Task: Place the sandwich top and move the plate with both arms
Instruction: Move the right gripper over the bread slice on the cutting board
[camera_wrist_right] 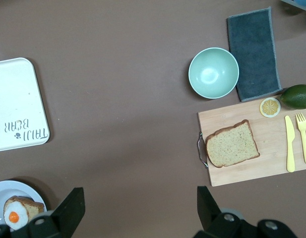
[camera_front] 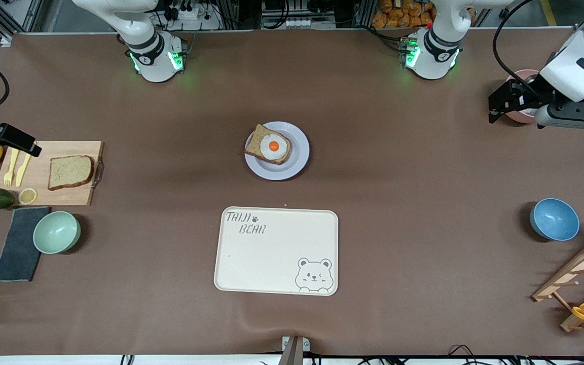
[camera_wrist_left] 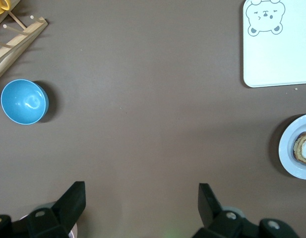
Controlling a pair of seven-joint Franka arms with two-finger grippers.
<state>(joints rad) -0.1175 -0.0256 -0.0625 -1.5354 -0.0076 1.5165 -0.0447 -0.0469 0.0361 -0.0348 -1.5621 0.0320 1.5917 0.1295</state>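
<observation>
Front view: bread slice (camera_front: 70, 172) lies on a cutting board (camera_front: 43, 175); plate (camera_front: 277, 150) carries egg toast (camera_front: 267, 145). Left claw (camera_wrist_left: 141, 206) and right claw (camera_wrist_right: 140, 208) hang wide open, empty.

Open brown table (camera_front: 403, 203) all round the plate (camera_front: 294, 162); the tray (camera_front: 277, 251) sits nearer the camera, bowls and board well apart.

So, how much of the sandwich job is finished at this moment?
Nothing is done yet. The sandwich top lies on the cutting board, while the egg slice waits uncovered on the plate. Nothing is in hand: the right hand and the left hand are open and empty. Topping the sandwich and moving the plate remain.
</observation>
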